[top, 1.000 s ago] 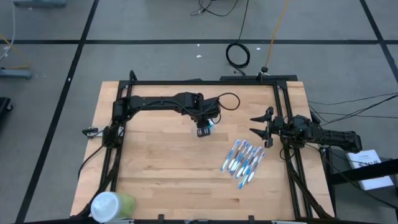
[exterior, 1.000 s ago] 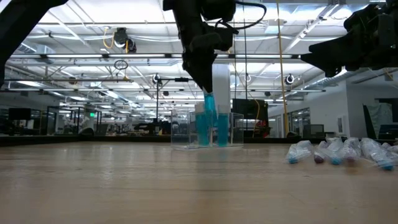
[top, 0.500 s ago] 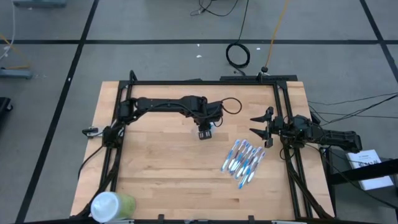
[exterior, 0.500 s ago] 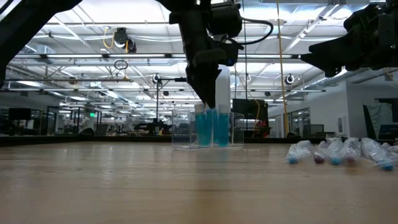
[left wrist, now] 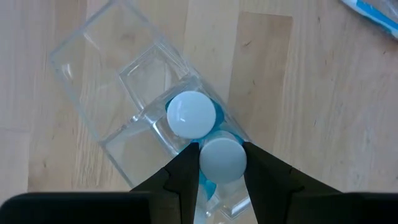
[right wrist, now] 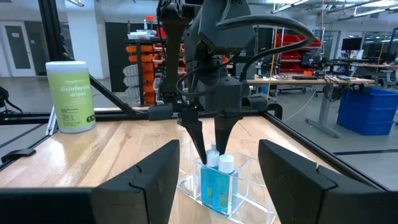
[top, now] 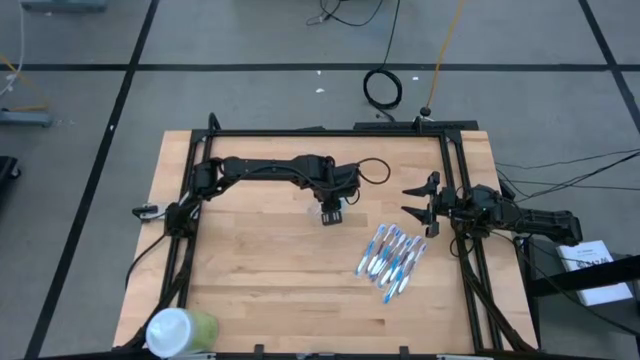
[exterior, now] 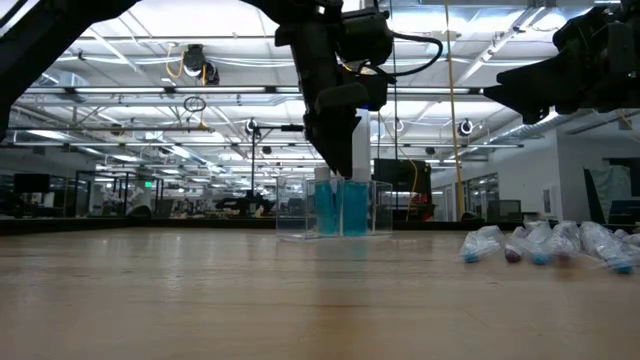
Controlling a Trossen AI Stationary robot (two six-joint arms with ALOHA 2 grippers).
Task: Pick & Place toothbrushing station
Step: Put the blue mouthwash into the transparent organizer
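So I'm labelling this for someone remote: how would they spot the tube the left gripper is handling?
On the wooden table, find the clear plastic compartment holder near the middle, under the left gripper. Two small teal tubes with white caps stand in it side by side. The one meant has its cap between the gripper's fingers; its neighbour stands free.

Counted: two tubes [left wrist: 193, 115] with white caps, standing in one clear compartmented holder [left wrist: 112, 81]. About six toothbrushes [top: 392, 253] in a row on one table [top: 260, 270]; exact count uncertain. One green canister [top: 180, 331]. Two arms present.
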